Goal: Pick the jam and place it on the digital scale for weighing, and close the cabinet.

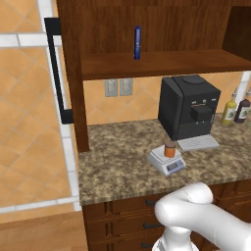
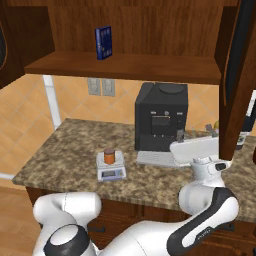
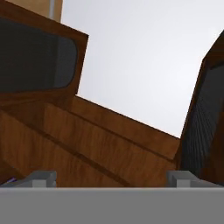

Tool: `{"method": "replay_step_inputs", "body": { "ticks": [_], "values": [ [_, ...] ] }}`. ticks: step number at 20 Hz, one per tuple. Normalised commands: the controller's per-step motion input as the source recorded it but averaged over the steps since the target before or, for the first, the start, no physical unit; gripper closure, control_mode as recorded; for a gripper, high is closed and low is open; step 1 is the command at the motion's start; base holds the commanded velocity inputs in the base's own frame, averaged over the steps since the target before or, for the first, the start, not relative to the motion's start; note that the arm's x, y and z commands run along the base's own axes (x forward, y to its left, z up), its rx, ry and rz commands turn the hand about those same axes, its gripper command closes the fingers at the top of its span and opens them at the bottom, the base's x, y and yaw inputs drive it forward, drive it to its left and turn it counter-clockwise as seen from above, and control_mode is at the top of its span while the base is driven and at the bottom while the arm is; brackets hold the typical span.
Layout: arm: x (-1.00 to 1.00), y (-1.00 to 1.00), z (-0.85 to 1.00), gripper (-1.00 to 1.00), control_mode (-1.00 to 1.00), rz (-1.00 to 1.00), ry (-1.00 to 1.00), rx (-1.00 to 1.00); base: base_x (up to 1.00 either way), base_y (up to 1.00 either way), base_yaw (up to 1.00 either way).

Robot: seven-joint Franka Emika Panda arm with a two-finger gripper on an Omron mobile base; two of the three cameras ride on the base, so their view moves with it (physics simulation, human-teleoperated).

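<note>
The small orange-brown jam jar (image 1: pixel 169 149) sat on the light grey digital scale (image 1: pixel 167 161); the gripper (image 2: pixel 196 134) hung wide open and empty; it should press the dark brown cabinet door (image 2: pixel 235 75) squarely, steadily shut.

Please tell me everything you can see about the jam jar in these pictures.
The jam is a small squat cylinder, orange-brown, with a darker brown lid on top. It stands upright on the raised platform of the scale, near the platform's middle, on the granite counter just in front of the coffee machine and clear of it. Nothing but the scale touches it. The gripper is off to its right, apart from it. Its label and material are too small to tell.
</note>
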Motion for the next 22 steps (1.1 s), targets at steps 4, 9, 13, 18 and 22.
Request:
{"method": "replay_step_inputs", "body": {
  "ticks": [4, 9, 13, 18, 22],
  "values": [
    [0.01, -0.62, -0.11, -1.00, -1.00, -0.06, 0.00, 0.08, 0.00, 0.00, 0.00],
    [0.08, -0.63, 0.00, -1.00, -1.00, -0.03, 0.00, 0.08, 0.00, 0.00, 0.00],
    [0.07, -0.68, 0.00, -1.00, -1.00, -0.01, 0.00, 0.07, 0.00, 0.00, 0.00],
    [0.07, -0.61, 0.00, -1.00, -1.00, -0.02, 0.00, 0.04, 0.00, 0.00, 0.00],
    [0.16, -0.36, 0.11, -1.00, -1.00, -0.05, -0.03, 0.00, 0.00, 0.00, 0.00]
  ]
}}
